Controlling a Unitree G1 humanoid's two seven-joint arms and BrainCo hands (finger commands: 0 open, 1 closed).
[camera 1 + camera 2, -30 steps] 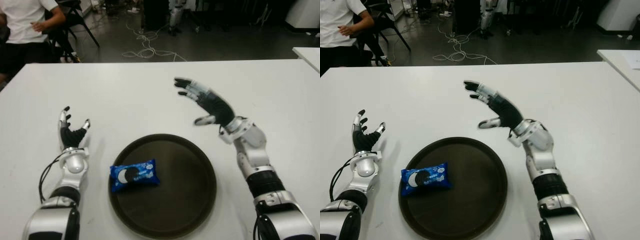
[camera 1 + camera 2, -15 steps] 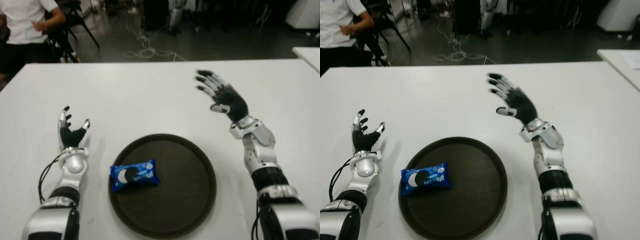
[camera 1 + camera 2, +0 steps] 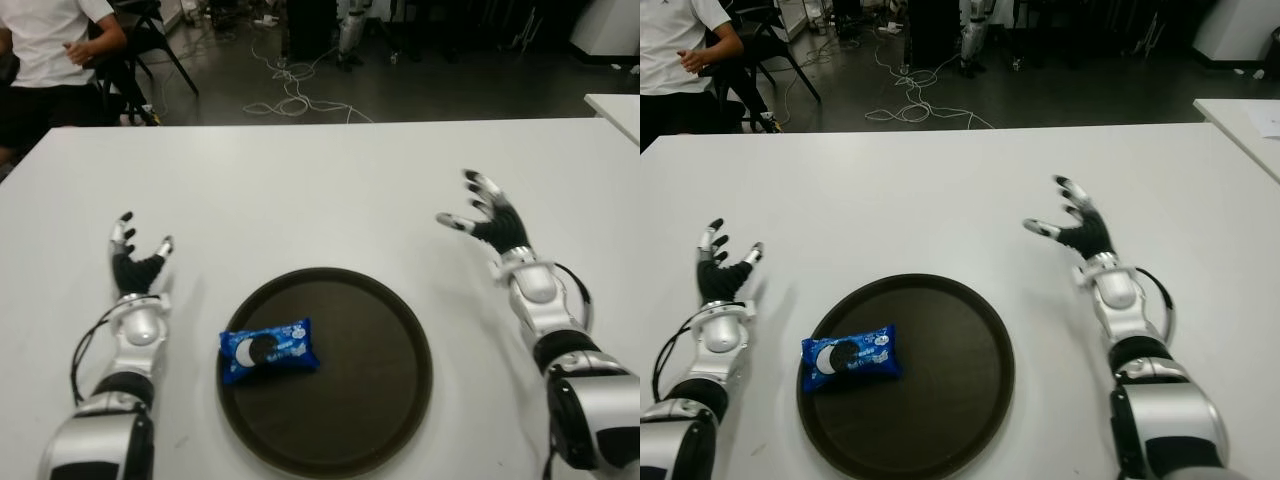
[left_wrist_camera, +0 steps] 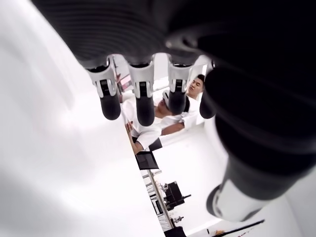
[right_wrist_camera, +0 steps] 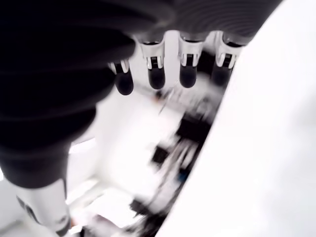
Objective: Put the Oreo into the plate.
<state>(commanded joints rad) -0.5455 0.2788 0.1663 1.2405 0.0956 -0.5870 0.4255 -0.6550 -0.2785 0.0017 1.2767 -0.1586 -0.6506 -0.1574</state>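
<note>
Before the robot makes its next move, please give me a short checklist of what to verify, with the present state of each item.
1. Oreo pack on the plate: ok, it lies at the plate's left edge, slightly over the rim.
2. Left hand holds nothing: ok, fingers spread, left of the plate.
3. Right hand holds nothing: ok, fingers spread, beyond the plate's right side.
4. Both hands clear of the plate: ok.
5. Pack lies stable: ok.
6. Person away from the hands: ok, beyond the table's far left corner.
</note>
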